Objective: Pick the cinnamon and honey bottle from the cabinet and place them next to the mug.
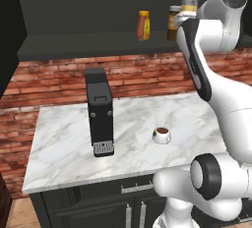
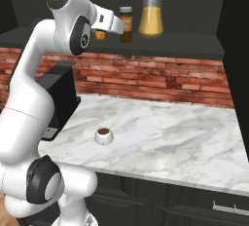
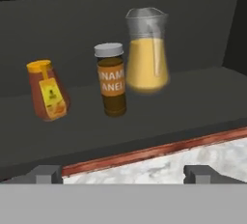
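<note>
My two base cameras sit behind me, left and right, looking forward and down over the marble counter [image 1: 64,143] and sharing the mug [image 1: 161,134] and cabinet [image 2: 194,42]. My hand camera faces the shelf close up, with the cinnamon [image 3: 111,79] at 12 o'clock.

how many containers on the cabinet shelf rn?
3: honey bottle at the hand view's left, cinnamon in the middle, glass pitcher at the right. None look hidden.
</note>
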